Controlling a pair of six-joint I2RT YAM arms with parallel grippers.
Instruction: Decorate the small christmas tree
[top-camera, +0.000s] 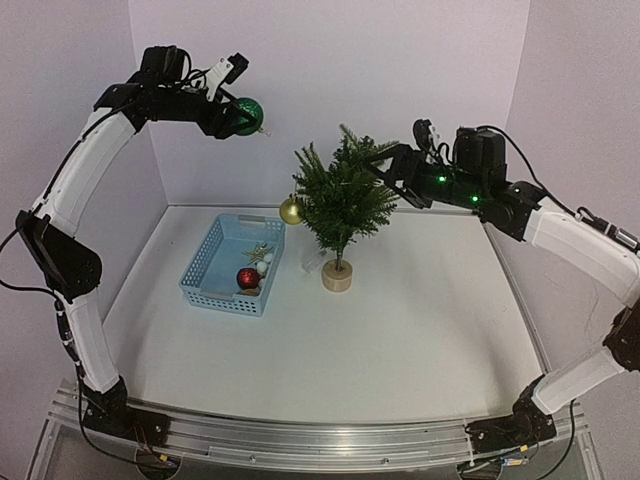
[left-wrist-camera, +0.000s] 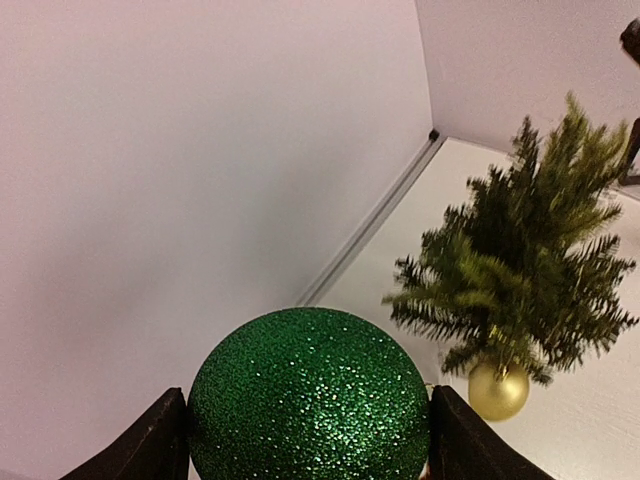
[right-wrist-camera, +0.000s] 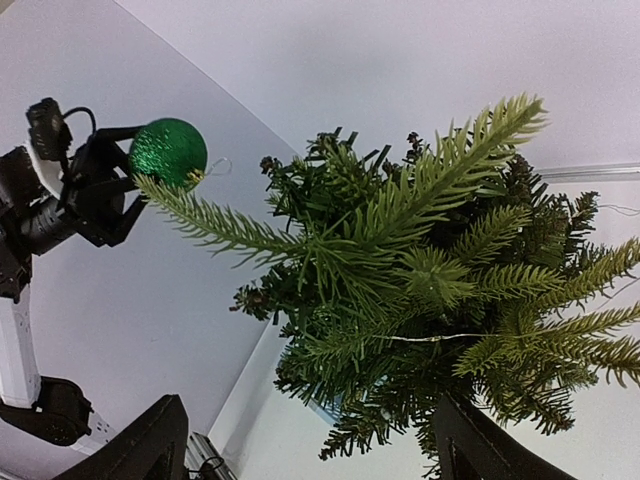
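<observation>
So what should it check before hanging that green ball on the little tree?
1. Green glitter ball clamped in the left gripper: ok.
2. The ball's wire loop sticking out free, toward the tree: ok.
3. Small christmas tree upright on its wooden base: ok.
4. Right gripper, open at the upper branches, steadying the tree: cannot tell.
5. Bare branches above the hanging gold ball: ok.
</observation>
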